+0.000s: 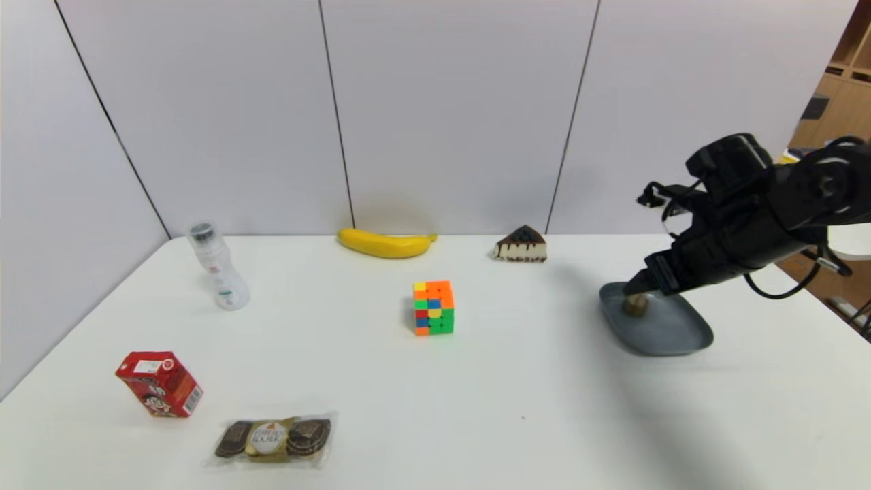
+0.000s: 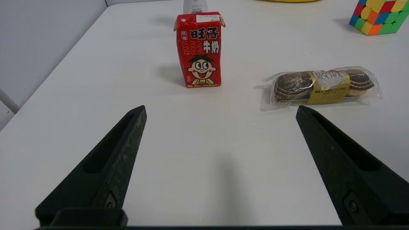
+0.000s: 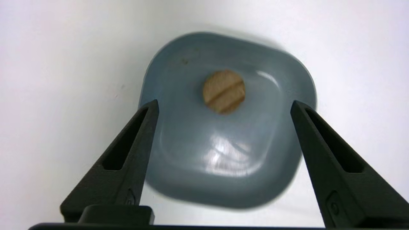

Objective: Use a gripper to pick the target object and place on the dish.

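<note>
The tan wooden puck (image 3: 224,92) with a groove across its top lies in the middle of the blue-grey dish (image 3: 230,166). In the head view the puck (image 1: 635,305) sits on the dish (image 1: 670,333) at the table's right side. My right gripper (image 3: 223,103) hovers over the dish, open, with nothing between its fingers; in the head view the right gripper (image 1: 646,282) is just above the puck. My left gripper (image 2: 220,110) is open over bare table near the front left and holds nothing.
A Rubik's cube (image 1: 433,307) stands mid-table. A banana (image 1: 385,243) and a cake slice (image 1: 520,246) lie at the back, a clear bottle (image 1: 218,275) at the left. A red milk carton (image 1: 159,383) and a gold-wrapped chocolates pack (image 1: 273,439) sit at the front left.
</note>
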